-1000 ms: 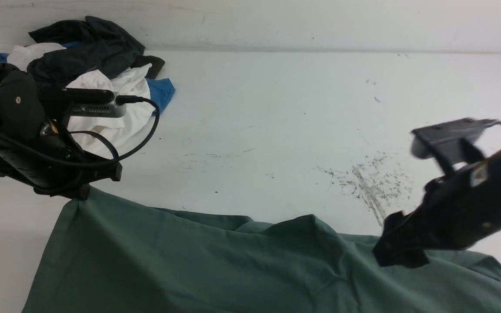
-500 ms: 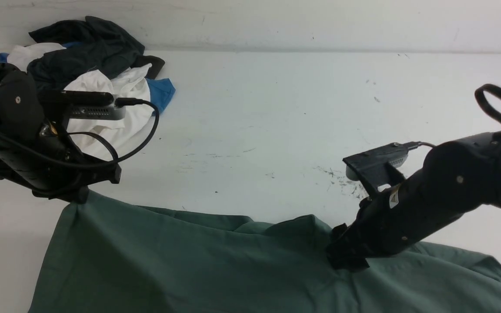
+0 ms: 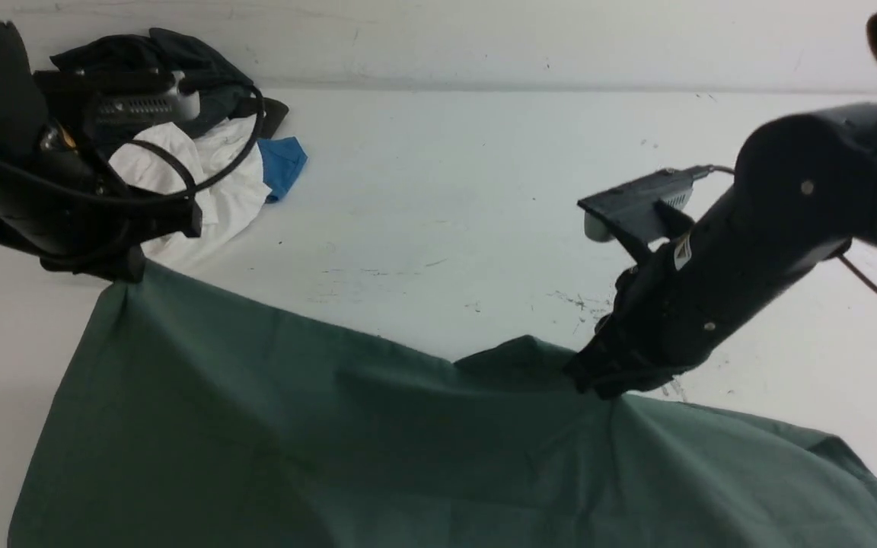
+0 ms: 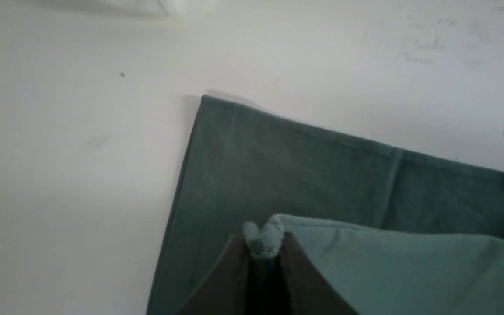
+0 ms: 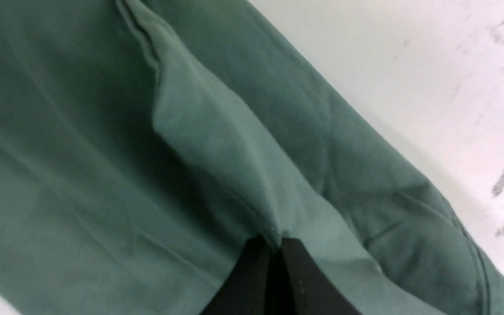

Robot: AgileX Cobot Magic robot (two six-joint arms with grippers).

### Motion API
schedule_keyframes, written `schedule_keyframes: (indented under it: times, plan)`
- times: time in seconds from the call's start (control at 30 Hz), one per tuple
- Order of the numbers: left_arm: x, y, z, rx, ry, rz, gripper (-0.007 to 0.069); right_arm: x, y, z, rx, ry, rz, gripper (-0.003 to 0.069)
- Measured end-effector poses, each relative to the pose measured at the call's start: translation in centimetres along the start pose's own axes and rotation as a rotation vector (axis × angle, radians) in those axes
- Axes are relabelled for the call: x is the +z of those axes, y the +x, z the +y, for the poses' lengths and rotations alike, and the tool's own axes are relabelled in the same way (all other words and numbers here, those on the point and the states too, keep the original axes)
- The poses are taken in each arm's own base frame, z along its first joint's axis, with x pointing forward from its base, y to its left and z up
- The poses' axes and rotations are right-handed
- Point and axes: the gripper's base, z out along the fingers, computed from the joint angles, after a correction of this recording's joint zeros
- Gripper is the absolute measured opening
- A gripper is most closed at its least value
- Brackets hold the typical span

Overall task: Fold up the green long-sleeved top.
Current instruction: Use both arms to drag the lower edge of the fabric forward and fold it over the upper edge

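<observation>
The green long-sleeved top (image 3: 332,441) spreads across the near part of the white table, its far edge lifted at two points. My left gripper (image 3: 128,272) is shut on the top's far left corner, held above the table; in the left wrist view the gripper (image 4: 263,245) pinches a small bunch of the top (image 4: 304,175). My right gripper (image 3: 594,384) is shut on a fold of the top near its middle right; the right wrist view shows the gripper (image 5: 274,243) clamping the cloth (image 5: 217,144). Neck, tag and logo are hidden.
A heap of other clothes (image 3: 210,175), black, white and blue, lies at the table's far left, partly behind my left arm. A scuffed patch of dark marks (image 3: 583,304) shows on the table next to my right arm. The back wall (image 3: 484,38) runs behind the table.
My right gripper came in from the right, closed on a fold of the top and raised it. My left gripper lifted its corner up and away, pulling the far edge off the table.
</observation>
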Motion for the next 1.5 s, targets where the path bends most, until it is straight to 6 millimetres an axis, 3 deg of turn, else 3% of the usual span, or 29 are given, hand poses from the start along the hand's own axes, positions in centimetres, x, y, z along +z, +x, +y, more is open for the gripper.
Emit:
schedule_keyframes:
  times: [0.13,0.27,0.43,0.93,1.03,1.3,1.4,1.5]
  plan:
    - [-0.2,-0.4,0.3,-0.006,-0.031,-0.024,0.0022,-0.6,-0.8,-1.3,0.042,-0.005,0.018,0.0002]
    - [0.2,-0.8,0.5,-0.026,-0.064,-0.046,0.0022,0.7,-1.0,-2.8,0.088,-0.017,0.056,0.0002]
    - [2.8,-1.2,0.9,-0.057,-0.132,-0.031,0.0022,3.1,-1.3,-3.4,0.125,-0.063,0.092,0.0002]
    - [7.7,-1.5,2.0,-0.116,-0.205,0.014,0.0020,4.6,-2.8,-3.9,0.144,-0.044,-0.041,0.0006]
    - [8.9,-1.4,2.4,-0.117,-0.216,0.039,0.0020,4.7,-3.2,-3.9,0.157,-0.045,-0.077,0.0037]
    - [10.5,-1.2,2.6,-0.121,-0.236,0.068,0.0071,5.4,-3.3,-4.4,0.158,-0.023,-0.086,0.0298]
    - [10.5,-1.4,2.8,-0.107,-0.262,0.049,0.0120,4.3,-2.7,-4.6,0.101,0.025,-0.026,0.0360]
    - [10.0,-2.0,3.1,-0.090,-0.301,0.022,0.0161,2.1,-2.0,-5.2,0.063,0.134,0.041,0.0370]
